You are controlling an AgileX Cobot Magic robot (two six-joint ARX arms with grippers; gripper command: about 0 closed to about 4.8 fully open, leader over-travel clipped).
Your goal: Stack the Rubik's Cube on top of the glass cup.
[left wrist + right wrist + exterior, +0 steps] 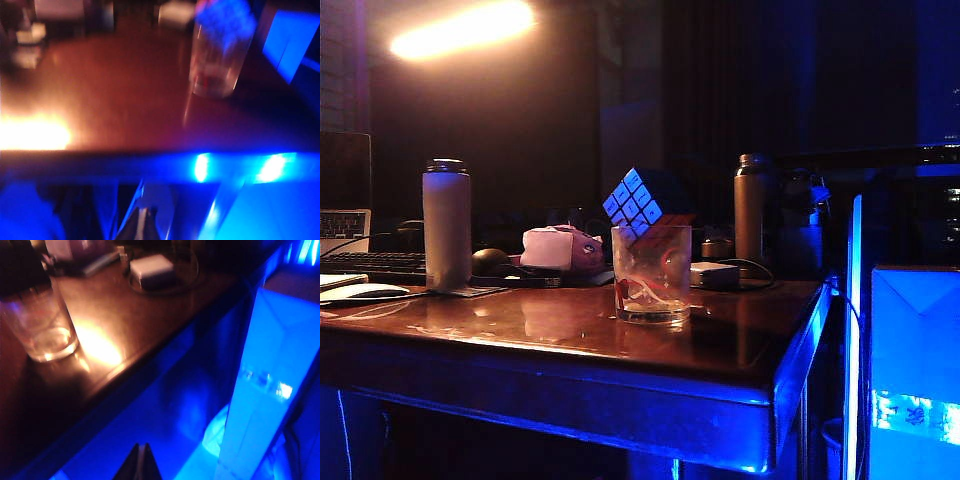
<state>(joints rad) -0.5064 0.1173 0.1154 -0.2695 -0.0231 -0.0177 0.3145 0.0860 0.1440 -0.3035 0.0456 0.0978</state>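
Table [520, 330] — Rubik's Cube [638, 205] tilted on glass cup [652, 275]; left gripper [145, 227], right gripper [141, 465] closed.

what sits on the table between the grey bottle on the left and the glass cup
In the exterior view, a pink plush toy lies behind the stretch between the grey bottle and the glass cup; the tabletop directly between them is bare.

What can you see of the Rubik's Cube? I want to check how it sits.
The Rubik's Cube rests tilted on the rim of the glass cup, one corner dipping inside, not flat. Its lit face shows a grid of bluish-white tiles with dark edges; its other faces are dark. Only the cup touches it; neither gripper is near.
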